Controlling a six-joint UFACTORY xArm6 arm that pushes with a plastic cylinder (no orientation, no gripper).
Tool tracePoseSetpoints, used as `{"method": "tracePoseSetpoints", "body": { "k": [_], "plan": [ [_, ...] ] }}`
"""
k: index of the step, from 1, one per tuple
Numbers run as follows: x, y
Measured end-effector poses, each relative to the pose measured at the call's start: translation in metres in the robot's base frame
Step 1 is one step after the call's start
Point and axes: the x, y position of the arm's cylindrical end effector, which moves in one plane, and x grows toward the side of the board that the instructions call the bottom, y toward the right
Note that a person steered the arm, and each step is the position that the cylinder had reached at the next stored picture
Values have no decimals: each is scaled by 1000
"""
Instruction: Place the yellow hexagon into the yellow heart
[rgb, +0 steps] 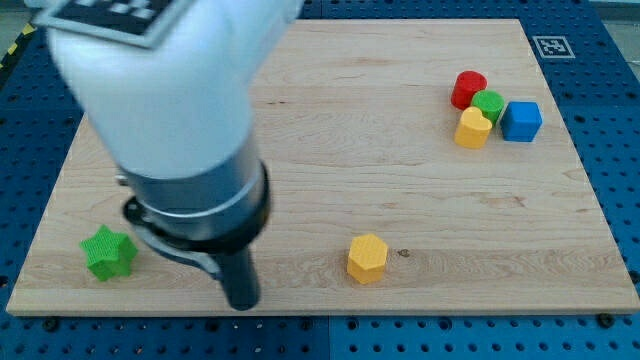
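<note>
Wooden board (330, 130) (blue pegboard (615, 150) around)

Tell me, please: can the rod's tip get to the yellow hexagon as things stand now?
Probably yes. My tip is near the view's bottom edge, to the left of the yellow hexagon, and only bare board lies between them. The green star sits on my tip's other side.

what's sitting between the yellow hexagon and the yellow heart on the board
Nothing visible. The yellow hexagon sits near the view's bottom, the yellow heart in the cluster at upper right, bare board between them. The red block, green block and blue cube crowd the heart's far sides. My tip is left of the hexagon.
</note>
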Motion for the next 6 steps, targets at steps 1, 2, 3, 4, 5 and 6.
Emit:
{"method": "tracePoseSetpoints", "body": {
  "k": [1,2,3,4,5,6],
  "plan": [
    [-2,53],
    [-9,89],
    [-18,110],
    [-27,126],
    [-38,123],
    [-56,120]
  ]
}}
